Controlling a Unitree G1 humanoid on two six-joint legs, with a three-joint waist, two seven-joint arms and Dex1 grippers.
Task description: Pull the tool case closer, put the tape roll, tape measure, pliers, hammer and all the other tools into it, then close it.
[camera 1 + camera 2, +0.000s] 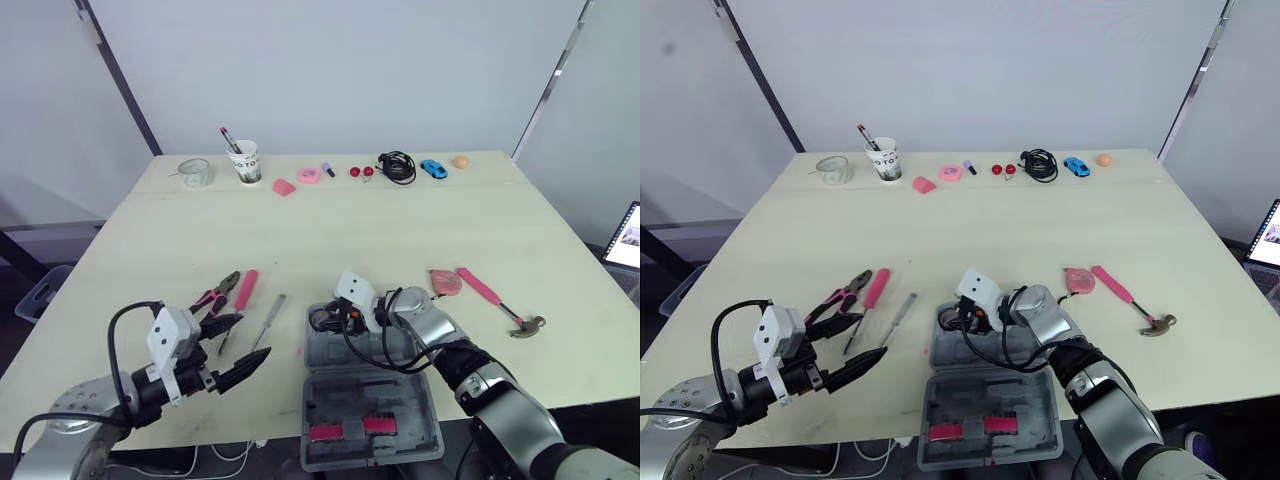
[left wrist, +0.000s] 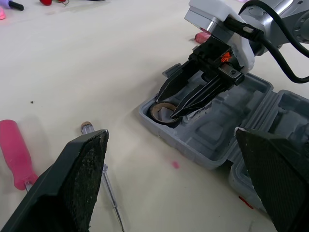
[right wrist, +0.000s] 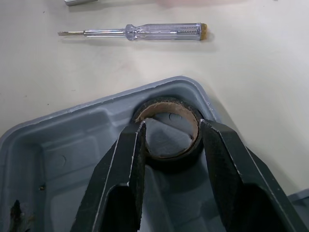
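You have the right gripper (image 3: pixel 172 124) pinching the tape roll (image 3: pixel 170 159) by its outer rim, one finger on each side. The roll sits in the far left corner pocket of the open tool case (image 1: pixel 370 400), low centre in the head view. Your left gripper (image 1: pixel 252 338) hangs at lower left, fingers spread wide, holding nothing, left of the case and clear of it. The pliers (image 1: pixel 218 293), a pink-handled tool (image 1: pixel 246 288) and a clear screwdriver (image 1: pixel 268 320) lie on the table (image 1: pixel 330 230) just above that gripper. The tape measure (image 1: pixel 445 282) and hammer (image 1: pixel 495 300) lie at centre right, outside the case
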